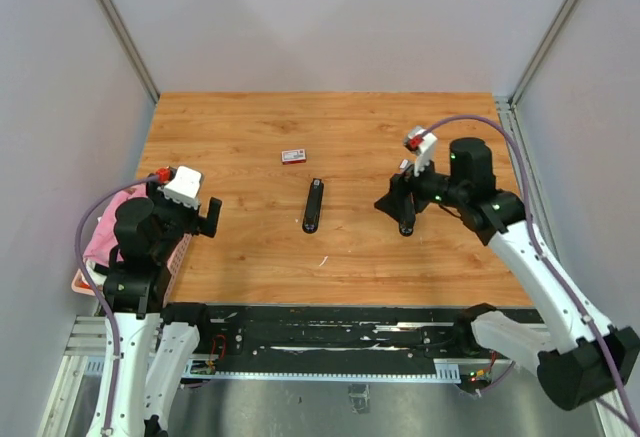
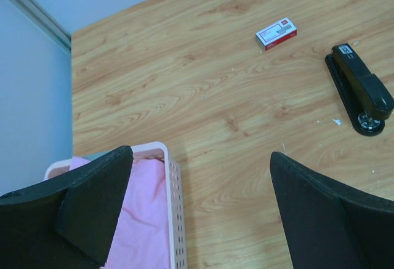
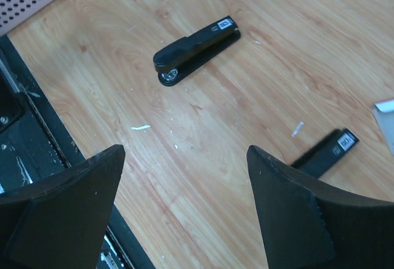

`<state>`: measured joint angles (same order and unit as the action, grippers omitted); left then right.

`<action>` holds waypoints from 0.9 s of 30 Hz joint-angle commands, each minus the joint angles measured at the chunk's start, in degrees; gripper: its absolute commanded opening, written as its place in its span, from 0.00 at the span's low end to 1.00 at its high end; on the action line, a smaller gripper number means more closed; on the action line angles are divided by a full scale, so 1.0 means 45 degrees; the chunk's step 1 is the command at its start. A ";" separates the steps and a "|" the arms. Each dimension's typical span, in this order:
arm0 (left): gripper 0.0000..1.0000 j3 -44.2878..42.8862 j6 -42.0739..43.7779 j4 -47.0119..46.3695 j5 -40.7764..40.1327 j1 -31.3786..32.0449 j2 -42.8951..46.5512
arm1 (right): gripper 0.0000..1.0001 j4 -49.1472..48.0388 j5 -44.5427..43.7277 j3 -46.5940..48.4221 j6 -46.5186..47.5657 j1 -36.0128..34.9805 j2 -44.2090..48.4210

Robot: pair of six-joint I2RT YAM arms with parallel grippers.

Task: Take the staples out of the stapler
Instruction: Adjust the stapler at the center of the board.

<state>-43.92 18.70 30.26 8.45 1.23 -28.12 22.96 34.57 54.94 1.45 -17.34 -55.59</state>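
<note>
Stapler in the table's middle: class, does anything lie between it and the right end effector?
Nothing visible does. Only bare table, with one tiny pale scrap, separates the open right end effector from the stapler. The box lies farther back, off that line.

Left arm point(image 1: 140, 257) is sitting folded up tight over its base at the near left, with the wrist pointing right. Left hand point(image 1: 210, 215) is gaping wide, and its fingers point(image 2: 92, 207) are gripping nothing. Right arm point(image 1: 540, 267) is reaching forward and leftward from its base at the near right, elbow bent, wrist angling down. Right hand point(image 1: 397, 214) is also hanging spread wide, its fingers point(image 3: 68, 207) clamping nothing. The two hands are sitting well apart.
</note>
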 commanded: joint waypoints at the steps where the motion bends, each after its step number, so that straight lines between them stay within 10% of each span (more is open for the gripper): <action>1: 0.98 0.0234 0.0656 0.0323 0.0801 -0.0059 0.0131 | 0.83 0.0485 -0.1564 0.1189 0.0874 -0.1853 -0.1727; 27: 0.98 0.0922 0.0521 -0.0025 0.0534 -0.0060 0.0451 | 0.83 0.3393 -0.2892 0.9415 -0.3636 -0.4716 -1.3789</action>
<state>-39.99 20.97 31.73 11.62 1.26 -25.78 33.93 21.43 93.21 -10.68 -37.19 -114.54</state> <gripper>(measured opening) 0.982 0.828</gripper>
